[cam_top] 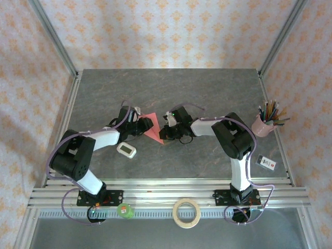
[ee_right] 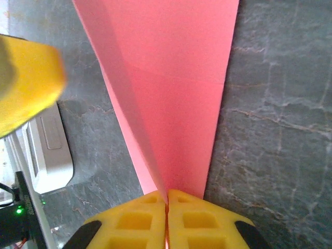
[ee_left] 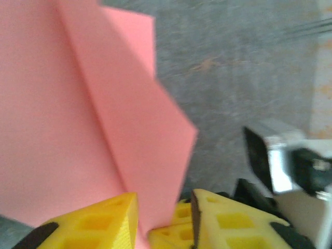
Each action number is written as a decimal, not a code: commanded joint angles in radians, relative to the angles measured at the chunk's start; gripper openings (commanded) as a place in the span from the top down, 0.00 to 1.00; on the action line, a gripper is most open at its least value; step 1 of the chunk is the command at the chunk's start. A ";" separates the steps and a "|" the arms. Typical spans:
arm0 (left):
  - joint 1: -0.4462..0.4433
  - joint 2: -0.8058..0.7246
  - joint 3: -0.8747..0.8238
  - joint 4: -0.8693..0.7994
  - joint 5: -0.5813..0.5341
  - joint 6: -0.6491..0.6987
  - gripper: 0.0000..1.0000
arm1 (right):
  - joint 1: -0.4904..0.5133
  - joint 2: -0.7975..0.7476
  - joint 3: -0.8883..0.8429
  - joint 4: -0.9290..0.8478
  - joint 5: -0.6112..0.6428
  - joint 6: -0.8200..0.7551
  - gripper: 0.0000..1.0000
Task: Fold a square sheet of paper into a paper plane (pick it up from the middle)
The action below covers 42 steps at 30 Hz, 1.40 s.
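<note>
The pink-red sheet of paper (cam_top: 152, 127) is on the grey table, held by my right gripper only, folded along a long crease. In the right wrist view it (ee_right: 176, 88) narrows to a point that runs into my right gripper (ee_right: 167, 196), whose yellow fingers are shut on it. In the left wrist view the creased paper (ee_left: 78, 104) fills the left half and passes down between the fingers of my left gripper (ee_left: 164, 207), which stand apart around it. From above, the left gripper (cam_top: 144, 124) is at the paper's left edge and the right gripper (cam_top: 165, 132) at its right.
A small white rounded gadget (cam_top: 126, 150) lies on the table near the left arm, also in the right wrist view (ee_right: 46, 150). A pink cup of pencils (cam_top: 264, 123) and a small card (cam_top: 266, 163) sit at the right. A tape roll (cam_top: 187, 213) lies on the front rail.
</note>
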<state>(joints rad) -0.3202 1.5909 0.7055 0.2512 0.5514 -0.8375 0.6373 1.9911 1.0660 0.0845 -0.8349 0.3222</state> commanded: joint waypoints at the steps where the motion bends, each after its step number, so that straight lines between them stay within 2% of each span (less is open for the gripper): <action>1: 0.010 0.006 -0.028 0.120 0.063 -0.007 0.76 | 0.003 0.053 -0.034 -0.019 -0.060 0.025 0.91; 6: 0.010 0.062 -0.056 0.256 0.141 -0.047 0.84 | -0.015 0.052 -0.055 0.020 -0.115 0.028 0.91; 16: 0.010 0.159 -0.058 0.406 0.235 -0.089 0.91 | -0.029 0.052 -0.058 0.013 -0.156 0.003 0.91; 32: 0.010 0.234 -0.028 0.335 0.229 -0.052 0.92 | -0.029 0.042 -0.050 -0.014 -0.146 0.001 0.83; 42: 0.010 0.248 -0.021 0.331 0.234 -0.049 0.92 | -0.030 -0.012 -0.064 -0.057 -0.135 -0.011 0.82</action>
<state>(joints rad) -0.3141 1.8221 0.6617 0.5884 0.7712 -0.9142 0.5995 2.0014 1.0355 0.1429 -0.9794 0.3275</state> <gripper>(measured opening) 0.076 0.178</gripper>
